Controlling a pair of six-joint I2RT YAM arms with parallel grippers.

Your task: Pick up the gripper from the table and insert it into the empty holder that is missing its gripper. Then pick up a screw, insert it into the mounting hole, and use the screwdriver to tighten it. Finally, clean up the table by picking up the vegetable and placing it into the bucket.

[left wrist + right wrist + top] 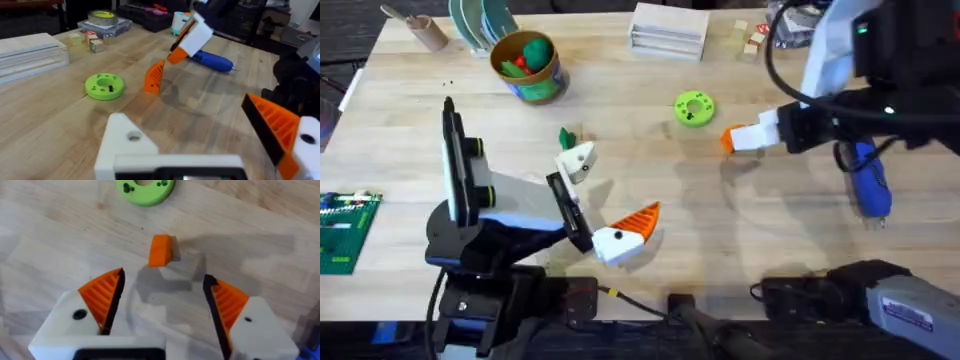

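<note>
step one, pickup: right gripper [162,302] fingers wide above the fingertip [160,250], next descend and close; left gripper [610,205] fingers wide, holder [577,160] bare.

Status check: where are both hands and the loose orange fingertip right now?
Right hand open, above the orange fingertip, not touching. Left hand open, one white holder bare. Lime-green disc close by, not blocking.

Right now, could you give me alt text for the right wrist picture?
Two white fingers with orange ribbed pads, jaws open, hang above a small orange fingertip lying on the wooden table. A lime-green disc sits just beyond it.
</note>
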